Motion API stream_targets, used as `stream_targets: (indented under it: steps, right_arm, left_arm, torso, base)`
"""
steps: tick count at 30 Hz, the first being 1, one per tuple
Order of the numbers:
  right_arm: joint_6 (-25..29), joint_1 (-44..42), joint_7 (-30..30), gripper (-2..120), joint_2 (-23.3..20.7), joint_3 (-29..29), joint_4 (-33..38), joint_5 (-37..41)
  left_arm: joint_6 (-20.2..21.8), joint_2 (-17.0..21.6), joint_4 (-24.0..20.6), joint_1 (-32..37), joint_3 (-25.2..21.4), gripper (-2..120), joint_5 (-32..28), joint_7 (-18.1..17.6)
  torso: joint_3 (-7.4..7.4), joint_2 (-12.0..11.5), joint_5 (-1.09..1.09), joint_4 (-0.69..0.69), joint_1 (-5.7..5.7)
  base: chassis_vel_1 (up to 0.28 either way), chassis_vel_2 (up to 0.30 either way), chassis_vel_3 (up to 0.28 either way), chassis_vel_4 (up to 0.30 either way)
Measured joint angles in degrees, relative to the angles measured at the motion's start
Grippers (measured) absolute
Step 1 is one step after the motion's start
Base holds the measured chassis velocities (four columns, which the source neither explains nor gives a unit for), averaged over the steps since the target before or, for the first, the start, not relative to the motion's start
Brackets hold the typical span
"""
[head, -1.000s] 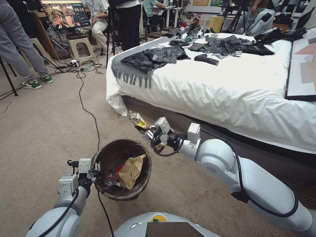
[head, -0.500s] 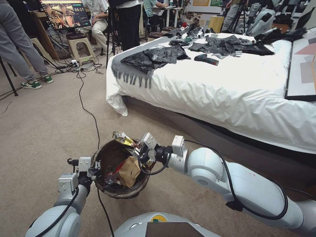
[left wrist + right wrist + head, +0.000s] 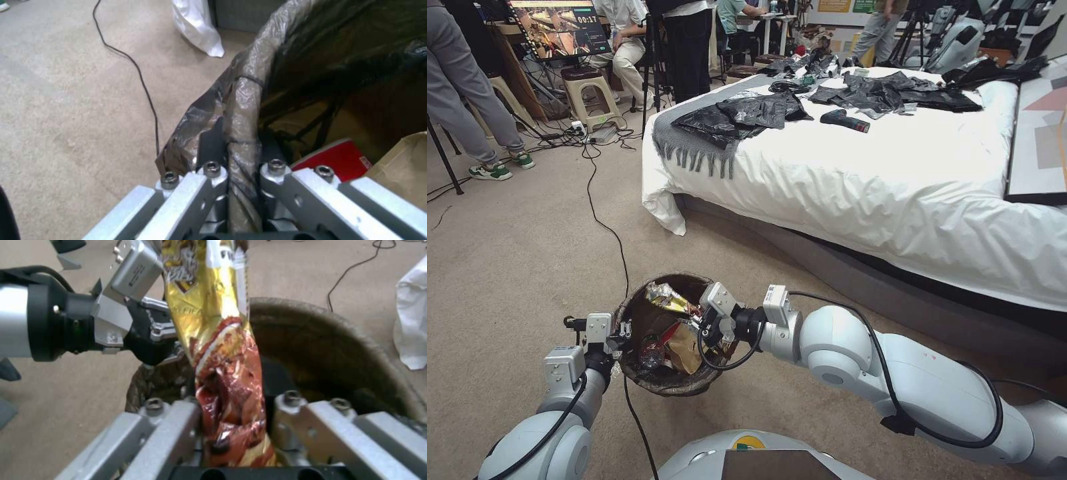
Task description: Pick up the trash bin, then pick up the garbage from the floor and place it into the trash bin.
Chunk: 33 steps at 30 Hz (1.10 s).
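Since the earlier head views, the right tool [image 3: 697, 313] has travelled from the floor beside the bed [image 3: 894, 173] to the lower centre of the frame, over the mouth of the trash bin [image 3: 647, 380], carrying a gold-and-red snack wrapper [image 3: 668, 298]. Its jaws are starting to open on the wrapper's lower end, seen clearly in the right wrist view [image 3: 222, 350], with the free end standing out ahead of the jaws above the bin's opening. At lower left, the left tool [image 3: 617, 333] pinches the bin's liner-covered rim [image 3: 242, 110] and holds the bin clear of the carpet; a tan paper bag [image 3: 684, 347], a red cup [image 3: 340, 156] and a small bottle [image 3: 650, 351] lie inside.

Risks, as judged: the long wrapper may catch on the rim or cling to a jaw on release and fall outside. The slick liner could also slip in the left tool's narrow pinch, tilting the bin and spilling its load.
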Motion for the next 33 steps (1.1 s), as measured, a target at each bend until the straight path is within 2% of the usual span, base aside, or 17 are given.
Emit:
stream_targets:
  steps: [2, 4, 5, 7, 9, 10, 13, 14, 16, 18, 19, 21, 23, 28, 32, 33]
  right_arm:
    - [0.0, 0.0, 0.1, 18, 0.2, -0.2, -0.1, -0.1]
    - [0.0, 0.3, 0.5, 27, 0.7, -0.6, -0.5, -0.4]
    - [0.0, 0.3, 0.5, 27, 0.7, -0.6, -0.5, -0.4]
    - [0.0, 0.5, 0.6, 39, 1.1, -0.6, -0.8, -0.5]
    - [0.0, 0.7, 0.9, 47, 1.3, -0.6, -1.0, -0.5]
    - [0.0, 0.7, 0.9, 47, 1.3, -0.6, -1.0, -0.5]
    - [0.1, 1.0, 1.5, 63, 1.7, -0.6, -1.2, -0.5]
    - [0.1, 1.0, 1.5, 63, 1.7, -0.6, -1.2, -0.5]
    - [0.1, 1.0, 1.7, 74, 1.8, -0.4, -1.2, -0.5]
    - [0.2, 1.0, 1.7, 76, 1.8, -0.3, -1.3, -0.5]
    - [0.2, 1.0, 1.8, 84, 1.8, -0.1, -1.3, -0.5]
    - [0.3, 1.1, 1.9, 87, 1.9, 0.1, -1.3, -0.5]
    - [0.8, 1.1, 2.4, 97, 1.9, 0.3, -1.3, -0.5]
    - [1.3, 0.8, 3.5, 100, 2.0, 2.4, -1.0, 0.0]
    - [4.7, -2.1, 3.7, 100, 0.7, 8.6, -0.4, -0.4]
    - [4.7, -2.1, 3.7, 100, 0.7, 8.6, -0.4, -0.4]
  left_arm:
    - [0.0, 0.0, 0.0, -0.1, 0.0, 2, 0.0, 0.0]
    - [0.1, 0.0, 0.0, -0.1, -0.1, 2, -0.1, 0.0]
    - [0.1, 0.0, 0.0, -0.1, -0.1, 2, -0.1, 0.0]
    - [0.2, -0.1, 0.0, -0.2, -0.2, 2, -0.2, 0.0]
    - [0.2, -0.2, 0.0, -0.3, -0.2, 2, -0.2, 0.0]
    - [0.2, -0.2, 0.0, -0.3, -0.2, 2, -0.2, 0.0]
    - [0.3, -0.3, 0.0, -0.5, 0.0, 2, -0.2, 0.0]
    - [0.3, -0.3, 0.0, -0.5, 0.0, 2, -0.2, 0.0]
    - [0.3, -0.4, 0.0, -0.5, 0.0, 2, -0.1, 0.0]
    - [0.3, -0.4, 0.0, -0.5, 0.0, 2, -0.1, 0.0]
    - [0.3, -0.4, 0.0, -0.5, -0.1, 2, -0.1, 0.0]
    - [0.3, -0.4, 0.0, -0.5, -0.1, 2, -0.1, 0.0]
    - [0.3, -0.3, 0.0, -0.6, -0.1, 2, -0.1, 0.0]
    - [0.3, -0.2, 0.0, -0.7, -0.2, 2, -0.1, 0.0]
    - [0.3, -0.1, 0.0, -0.8, -0.4, 2, -0.2, 0.0]
    - [0.3, -0.1, 0.0, -0.8, -0.4, 2, -0.2, 0.0]
  torso:
    - [0.0, 0.0, 0.0, 0.0, 0.0]
    - [0.0, 0.0, 0.0, 0.0, 0.0]
    - [0.0, 0.0, 0.0, 0.0, 0.0]
    - [0.0, 0.0, 0.0, 0.0, 0.0]
    - [0.0, 0.0, 0.0, 0.0, 0.0]
    - [0.0, 0.0, 0.0, 0.0, 0.0]
    - [0.0, 0.0, 0.0, 0.0, 0.0]
    - [0.0, 0.0, 0.0, 0.0, 0.0]
    - [0.0, 0.0, 0.0, 0.0, 0.0]
    - [0.0, 0.0, 0.0, 0.0, 0.0]
    - [0.0, 0.0, 0.0, 0.0, 0.0]
    - [0.0, 0.0, 0.0, 0.0, 0.0]
    - [0.0, 0.0, 0.0, 0.0, 0.0]
    - [0.0, 0.0, 0.0, 0.0, 0.0]
    - [0.0, 0.0, 0.01, 0.0, 0.0]
    - [0.0, 0.0, 0.01, 0.0, 0.0]
  base:
    - [0.0, 0.0, 0.0, 0.0]
    - [0.0, 0.0, 0.0, 0.0]
    - [0.0, 0.0, 0.0, 0.0]
    - [0.0, 0.0, 0.0, 0.0]
    - [0.0, 0.0, 0.0, 0.0]
    - [0.0, 0.0, 0.0, 0.0]
    - [0.0, 0.0, 0.0, 0.0]
    - [0.0, 0.0, 0.0, 0.0]
    - [0.0, 0.0, 0.0, 0.0]
    - [0.0, 0.0, 0.0, 0.0]
    - [0.0, 0.0, 0.0, 0.0]
    - [0.0, 0.0, 0.0, 0.0]
    - [0.0, 0.0, 0.0, 0.0]
    - [0.0, 0.0, 0.0, 0.0]
    - [0.0, 0.0, 0.0, 0.0]
    - [0.0, 0.0, 0.0, 0.0]
